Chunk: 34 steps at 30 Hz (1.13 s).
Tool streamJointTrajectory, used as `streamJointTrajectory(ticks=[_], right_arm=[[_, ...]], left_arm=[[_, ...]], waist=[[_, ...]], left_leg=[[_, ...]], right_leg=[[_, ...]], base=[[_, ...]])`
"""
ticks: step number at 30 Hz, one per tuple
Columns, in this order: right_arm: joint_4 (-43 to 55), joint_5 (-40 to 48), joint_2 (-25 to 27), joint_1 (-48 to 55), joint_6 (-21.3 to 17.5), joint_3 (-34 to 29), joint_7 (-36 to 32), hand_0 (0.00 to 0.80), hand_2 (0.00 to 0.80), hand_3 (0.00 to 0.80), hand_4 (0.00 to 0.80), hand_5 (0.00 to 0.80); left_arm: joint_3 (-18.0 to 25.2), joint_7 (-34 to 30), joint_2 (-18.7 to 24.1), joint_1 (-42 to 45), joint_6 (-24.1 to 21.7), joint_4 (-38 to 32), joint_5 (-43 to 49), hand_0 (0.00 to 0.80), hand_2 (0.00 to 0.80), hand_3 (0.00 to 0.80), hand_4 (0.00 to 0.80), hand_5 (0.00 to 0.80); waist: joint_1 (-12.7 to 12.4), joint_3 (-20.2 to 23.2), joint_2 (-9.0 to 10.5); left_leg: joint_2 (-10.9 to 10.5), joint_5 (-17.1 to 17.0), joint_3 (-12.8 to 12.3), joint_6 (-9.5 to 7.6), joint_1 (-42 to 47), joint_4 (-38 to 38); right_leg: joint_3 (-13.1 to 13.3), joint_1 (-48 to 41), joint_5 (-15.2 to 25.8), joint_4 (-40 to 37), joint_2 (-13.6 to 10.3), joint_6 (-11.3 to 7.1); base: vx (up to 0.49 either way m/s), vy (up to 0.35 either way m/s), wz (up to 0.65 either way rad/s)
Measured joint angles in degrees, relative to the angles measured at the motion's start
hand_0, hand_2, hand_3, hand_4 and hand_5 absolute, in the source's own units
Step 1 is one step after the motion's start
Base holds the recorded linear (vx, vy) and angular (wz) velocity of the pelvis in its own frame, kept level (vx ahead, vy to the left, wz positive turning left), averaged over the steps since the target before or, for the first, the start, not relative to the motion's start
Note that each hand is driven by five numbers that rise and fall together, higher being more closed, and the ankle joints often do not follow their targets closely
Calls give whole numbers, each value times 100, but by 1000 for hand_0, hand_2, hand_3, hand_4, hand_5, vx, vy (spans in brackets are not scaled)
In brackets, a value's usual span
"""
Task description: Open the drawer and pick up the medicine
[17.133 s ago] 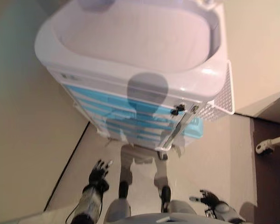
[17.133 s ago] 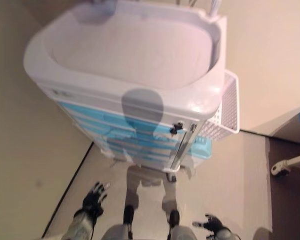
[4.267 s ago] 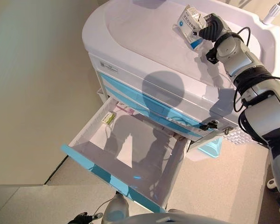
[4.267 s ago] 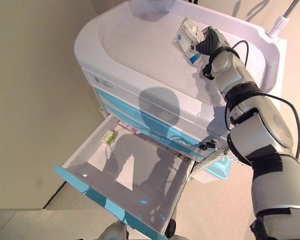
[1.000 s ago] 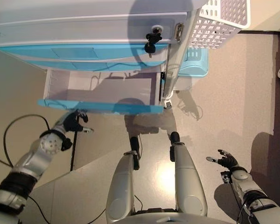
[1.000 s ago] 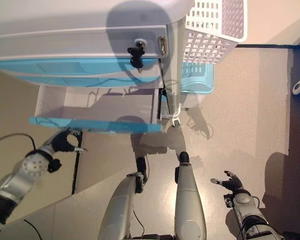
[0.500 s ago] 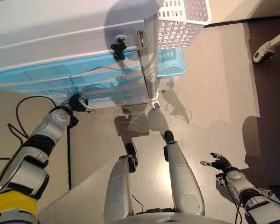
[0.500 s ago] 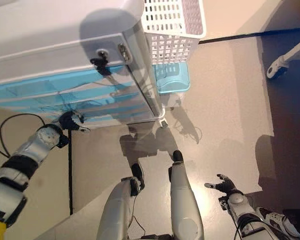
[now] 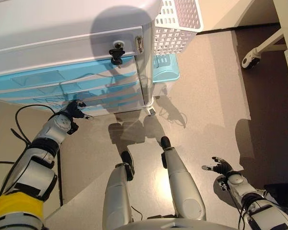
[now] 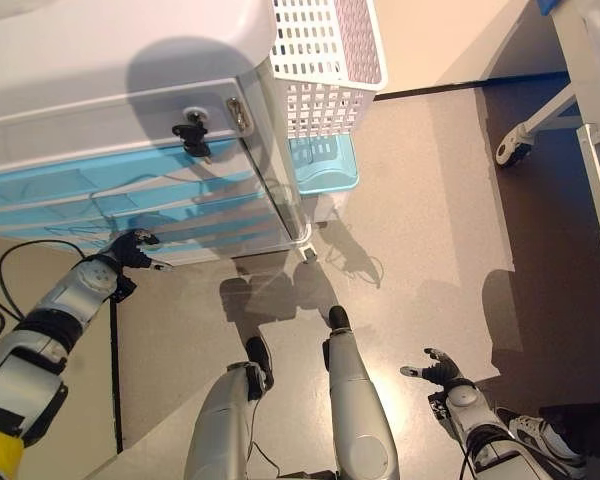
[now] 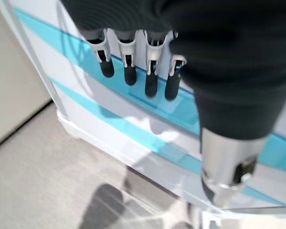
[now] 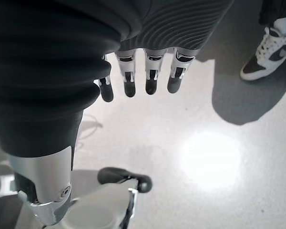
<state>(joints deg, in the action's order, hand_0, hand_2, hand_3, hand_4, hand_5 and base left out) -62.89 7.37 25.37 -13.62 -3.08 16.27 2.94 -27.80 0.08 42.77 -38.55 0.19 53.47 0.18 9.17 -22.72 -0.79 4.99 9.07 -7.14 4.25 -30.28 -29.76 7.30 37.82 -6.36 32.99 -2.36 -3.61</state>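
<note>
We see our left robot hand held low against the front of the cart, its fingers hanging straight and relaxed with nothing in them, their dark tips just in front of a blue drawer band in the wrist view. The drawer fronts run crosswise to us, their long axis stretching from our left toward the cart's corner post on our right, and all of them look pushed flush, so none stands open now. The lower drawers lie directly ahead of and slightly above the left robot hand, close enough that we cannot tell whether the fingertips touch the front. Our right robot hand hangs far off on the other side, beside our leg, well above the floor and well apart from the cart, fingers spread and released, with a person's shoe showing beyond it. So the left arm is plainly the nearer one for any pull on a drawer. The medicine shows in no view: neither robot hand holds it, and it is not visible on the floor or in the white basket at the cart's side. We judge it lies either inside a shut drawer or up on the cart top, which is out of view.
</note>
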Motion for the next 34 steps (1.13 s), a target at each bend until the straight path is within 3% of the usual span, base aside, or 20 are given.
streamJointTrajectory(ticks=[2, 5, 6, 8, 12, 15, 17, 19, 21, 23, 24, 25, 28, 32, 34], right_arm=[[-11, -6, 3, 45, 1, 1, 3, 0, 0, 0, 0, 0], [-15, -122, 25, 123, 9, -16, 1, 0, 0, 0, 0, 0], [-19, -175, 13, 168, 19, -58, -2, 0, 0, 0, 0, 0], [-27, -236, 6, 355, 21, -210, 0, 0, 0, 0, 0, 0], [-134, -362, 2, 805, 93, -388, -4, 0, 0, 0, 0, 0], [-150, -457, -20, 931, 131, -445, -34, 0, 0, 0, 0, 0], [-151, -504, -42, 944, 139, -448, -55, 0, 0, 0, 0, 0], [-243, -561, -184, 996, 208, -476, -65, 0, 0, 0, 0, 0], [-280, -566, -330, 1091, 221, -488, -72, 0, 0, 0, 0, 0], [-369, -563, -485, 1163, 227, -618, -83, 0, 0, 0, 0, 0], [-368, -563, -501, 1220, 226, -620, -113, 0, 0, 0, 0, 0], [-428, -543, -564, 1265, 233, -691, -114, 0, 0, 0, 0, 0], [-668, -434, -705, 1394, 266, -703, -141, 0, 0, 0, 0, 0], [-844, -311, -845, 1476, 346, -701, -161, 0, 0, 0, 0, 0], [-837, -199, -888, 1486, 345, -701, -160, 0, 0, 0, 0, 0]], left_arm=[[244, 3, -62, 318, -63, -173, -164, 0, 0, 0, 0, 0], [261, -5, -10, 716, -69, -655, -223, 0, 0, 0, 0, 0], [567, -12, -23, 1068, -82, -1030, -301, 0, 0, 0, 0, 0], [743, -24, -84, 1585, -130, -1373, -447, 0, 0, 0, 0, 0], [1115, -45, -459, 2622, -170, -1523, -552, 0, 0, 0, 0, 0], [1347, -68, -757, 3131, -158, -1442, -582, 0, 0, 0, 0, 0], [1433, -103, -934, 3379, -153, -1338, -626, 0, 0, 0, 0, 0], [1847, -116, -1575, 3503, -156, -492, -859, 0, 0, 0, 0, 0], [1841, -132, -1886, 3735, -127, 23, -1019, 0, 0, 0, 0, 0], [2214, -95, -2342, 3861, -85, 484, -1120, 0, 0, 0, 0, 0], [2138, -118, -2394, 3928, -50, 490, -1119, 0, 0, 0, 0, 0], [2431, -65, -2603, 3996, -152, 920, -1123, 0, 0, 0, 0, 0], [2521, 117, -2871, 4008, -62, 1563, -1243, 0, 0, 0, 0, 0], [2407, 247, -3072, 4254, -43, 1645, -1215, 0, 0, 0, 0, 0], [2132, 338, -3093, 4299, -38, 1645, -1103, 0, 0, 0, 0, 0]], waist=[[-43, 27, -11], [-83, 61, -53], [-104, 86, -88], [-195, 209, -210], [-376, 718, -531], [-397, 881, -564], [-411, 1047, -494], [-399, 1327, -390], [-392, 1632, -284], [-382, 1736, -189], [-398, 1772, -151], [-476, 1852, -106], [-521, 1966, -63], [-564, 2039, -59], [-560, 2071, -81]], left_leg=[[-19, -49, -4, 3, 238, 193], [-104, -274, 96, -25, 650, 723], [-128, -411, 158, -6, 908, 1049], [-137, -603, 275, 26, 1349, 1554], [-135, -962, 455, 43, 2112, 2483], [-113, -1044, 464, 28, 2490, 2761], [-109, -1051, 476, 20, 2589, 2848], [-87, -1052, 500, 19, 2839, 3002], [-63, -1049, 513, 20, 2917, 3101], [-57, -1057, 550, 27, 3106, 3209], [-60, -1056, 558, 27, 3104, 3209], [-39, -1080, 570, 27, 3156, 3297], [-56, -1091, 594, 31, 3274, 3353], [-76, -1089, 620, 33, 3408, 3412], [-64, -1084, 614, 28, 3475, 3446]], right_leg=[[-9, -225, 21, -148, -26, -9], [-190, -623, 49, -442, -180, -13], [-297, -892, 84, -677, -212, -30], [-480, -1353, 175, -1080, -243, 11], [-849, -2173, 229, -1744, -240, 24], [-997, -2661, 279, -2111, -219, 7], [-1034, -2819, 296, -2267, -213, -11], [-1083, -3156, 338, -2585, -186, -30], [-1114, -3278, 344, -2765, -167, -50], [-1145, -3557, 447, -3042, -142, -52], [-1133, -3559, 455, -3090, -143, -53], [-1189, -3688, 504, -3189, -136, -57], [-1235, -3935, 621, -3494, -136, -65], [-1290, -4187, 746, -3805, -127, -62], [-1290, -4249, 751, -3832, -112, -58]], base=[[20, -57, 2], [85, -65, 28], [115, -77, 39], [143, -76, 36], [112, -60, 38], [87, -57, 26], [87, -43, 16], [75, -29, 6], [83, -28, 5], [71, -20, 6], [69, -19, 14], [40, -10, 11], [67, -21, 8], [53, -10, 6], [15, 3, 0]])
